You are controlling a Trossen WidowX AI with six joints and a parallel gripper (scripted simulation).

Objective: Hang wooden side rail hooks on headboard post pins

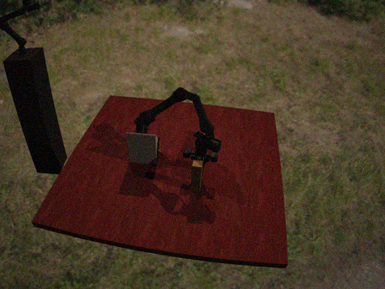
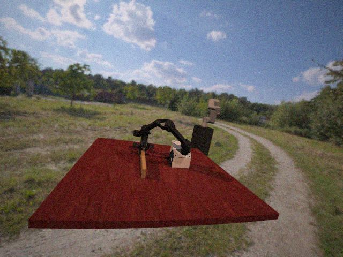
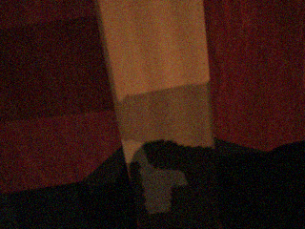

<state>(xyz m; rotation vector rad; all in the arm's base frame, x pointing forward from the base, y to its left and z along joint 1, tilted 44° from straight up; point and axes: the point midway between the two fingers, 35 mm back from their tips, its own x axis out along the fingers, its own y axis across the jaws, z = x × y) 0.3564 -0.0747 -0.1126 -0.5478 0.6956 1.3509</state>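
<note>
The wooden side rail (image 1: pixel 196 177) (image 2: pixel 142 164) (image 3: pixel 157 57) is a light plank. My gripper (image 1: pixel 198 157) (image 2: pixel 143 148) (image 3: pixel 159 142) is shut on one end of it and holds that end up, while the other end reaches down to the red table (image 1: pixel 248 217) (image 2: pixel 110 199). In the wrist view a grey steel piece (image 3: pixel 156 188) shows below the fingers at the rail's held end. The headboard post (image 1: pixel 141 147) (image 2: pixel 180 160) is a short block that stands beside the arm's base, apart from the rail and to its left in the top view. Its slot and pins are not visible.
A tall black pillar (image 1: pixel 30 108) (image 2: pixel 202 138) with a small jointed arm on top stands off the table's edge. Grass surrounds the table. The arm (image 1: pixel 186 99) arches over the table between post and rail.
</note>
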